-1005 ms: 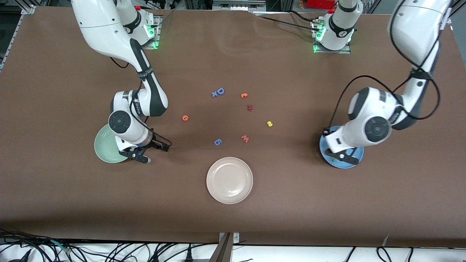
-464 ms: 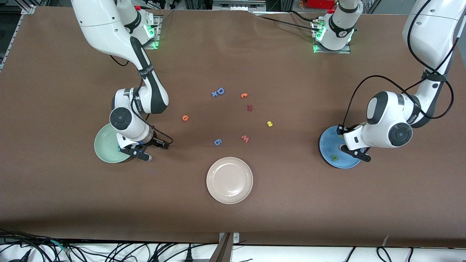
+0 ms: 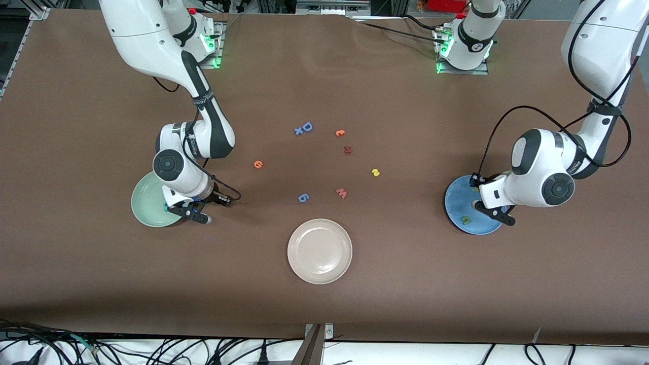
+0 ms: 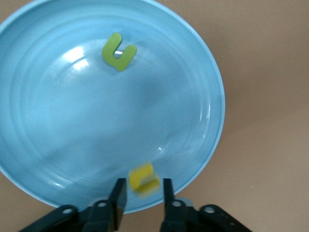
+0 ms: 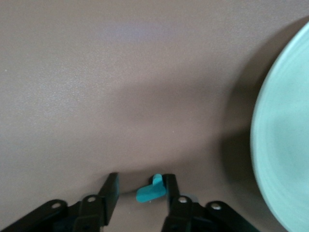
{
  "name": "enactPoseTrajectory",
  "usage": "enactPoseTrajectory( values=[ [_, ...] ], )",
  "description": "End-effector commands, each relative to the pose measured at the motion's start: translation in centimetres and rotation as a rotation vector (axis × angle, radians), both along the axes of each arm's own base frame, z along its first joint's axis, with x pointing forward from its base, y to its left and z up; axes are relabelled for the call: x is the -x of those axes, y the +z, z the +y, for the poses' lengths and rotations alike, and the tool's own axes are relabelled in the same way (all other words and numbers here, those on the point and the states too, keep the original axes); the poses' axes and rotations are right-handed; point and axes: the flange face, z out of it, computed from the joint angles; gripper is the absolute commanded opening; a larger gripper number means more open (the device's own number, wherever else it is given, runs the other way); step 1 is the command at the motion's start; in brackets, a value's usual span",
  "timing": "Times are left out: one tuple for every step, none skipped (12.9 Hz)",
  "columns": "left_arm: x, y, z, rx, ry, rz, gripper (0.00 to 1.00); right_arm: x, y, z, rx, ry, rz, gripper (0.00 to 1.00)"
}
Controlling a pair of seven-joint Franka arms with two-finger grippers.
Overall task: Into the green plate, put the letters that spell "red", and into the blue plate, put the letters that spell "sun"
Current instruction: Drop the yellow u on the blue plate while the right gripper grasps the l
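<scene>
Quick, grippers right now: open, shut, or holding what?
Left gripper: open over the blue plate, a yellow letter blurred between its fingers.
Right gripper: open beside the green plate, a teal letter against one finger.

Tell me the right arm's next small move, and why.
Probably finish closing the right gripper on the small teal letter and lift it. The letter sits between the fingers, touching one, on the table beside the green plate, not in it. The left gripper is over the blue plate with a yellow letter.
</scene>
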Motion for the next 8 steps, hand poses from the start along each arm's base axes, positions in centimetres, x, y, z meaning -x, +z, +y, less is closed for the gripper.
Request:
enactPoseTrajectory(
  values=[
    [-0.1,0.4,-0.2,0.032,-0.003,-0.003,1.00,1.0,0.7,0.0,-0.017,0.005,0.000,0.40],
    [0.0,0.6,-0.8,0.033,-0.002,0.000,1.00,1.1,0.8,-0.1,-0.017,0.011,0.002,0.38],
    [0.1,1.3,-1.9,0.037,-0.005,0.004,1.00,1.2,0.7,-0.2,-0.017,0.017,0.004,0.35],
    [0.3,2.1,-3.7,0.037,0.000,0.013,1.00,1.3,0.7,-0.3,-0.017,0.016,0.005,0.32],
    [0.5,3.2,-5.4,0.020,0.043,0.016,1.00,1.4,0.8,-0.2,-0.017,0.019,0.007,0.28],
    [1.1,3.8,-7.9,0.005,0.082,0.028,1.00,1.5,0.8,-0.4,-0.017,0.017,0.009,0.26],
    [1.7,4.4,-10.7,-0.010,0.130,0.038,1.00,1.5,0.8,-0.3,-0.017,0.018,0.009,0.24],
    [2.3,5.1,-13.2,-0.025,0.180,0.042,1.00,1.4,0.8,-0.3,-0.018,0.017,0.007,0.23]
  ],
)
